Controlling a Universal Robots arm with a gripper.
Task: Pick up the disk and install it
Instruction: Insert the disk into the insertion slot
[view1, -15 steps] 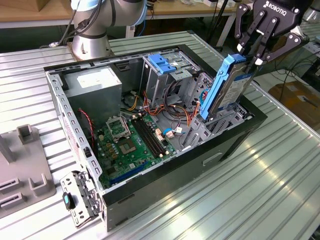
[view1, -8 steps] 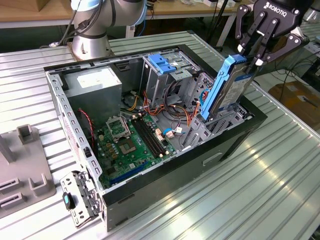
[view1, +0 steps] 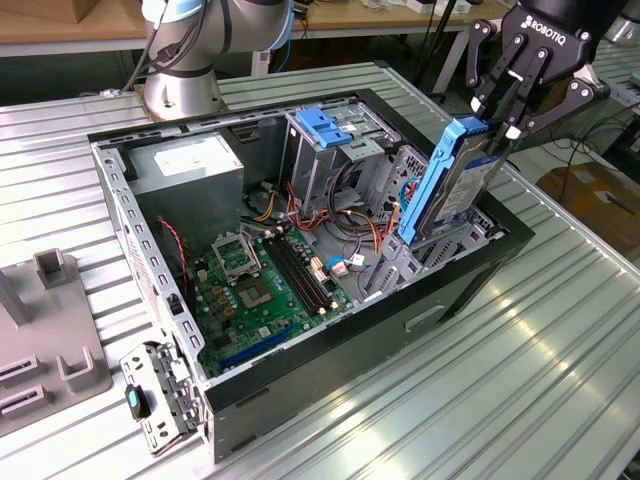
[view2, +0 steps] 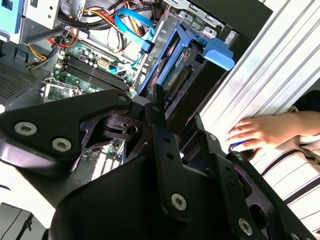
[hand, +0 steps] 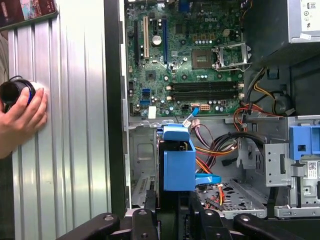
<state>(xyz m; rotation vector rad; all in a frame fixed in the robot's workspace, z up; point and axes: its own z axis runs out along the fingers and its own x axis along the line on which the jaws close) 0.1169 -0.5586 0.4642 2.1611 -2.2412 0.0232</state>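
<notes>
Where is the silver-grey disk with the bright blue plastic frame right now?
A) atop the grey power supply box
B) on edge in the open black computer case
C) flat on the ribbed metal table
B: the blue-framed disk stands on edge inside the black computer case, its top held by the black gripper.

My arm base (view1: 180, 75) stands upright at the exterior view's upper left, its silver joints capped in blue. My black tool (view1: 497, 120) comes in from the exterior view's upper right. It is tilted and points downward and a little to that view's left. My fingers (view1: 480, 80) are closed from two sides on the top end of the disk (view1: 455, 185), which I hold steeply tilted. In both wrist views my tool (hand: 175, 215) (view2: 177, 112) reaches forward, and its dark linkage bars spread to either side.
</notes>
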